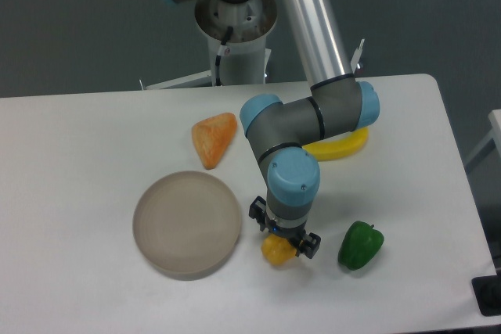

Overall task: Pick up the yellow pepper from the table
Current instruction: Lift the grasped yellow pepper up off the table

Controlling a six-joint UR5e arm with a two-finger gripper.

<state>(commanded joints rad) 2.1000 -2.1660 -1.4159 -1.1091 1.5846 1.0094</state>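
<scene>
The yellow pepper (275,251) lies on the white table (86,146), right of the plate, mostly covered by my gripper. My gripper (283,242) hangs straight down over it, with one finger on each side of the pepper. The jaws stand apart around the pepper; I cannot tell whether they touch it. The pepper rests on the table.
A round grey-beige plate (186,224) sits just left of the pepper. A green pepper (360,245) lies to its right. A yellow banana (338,146) is behind my arm, and an orange wedge (213,138) lies further back on the left.
</scene>
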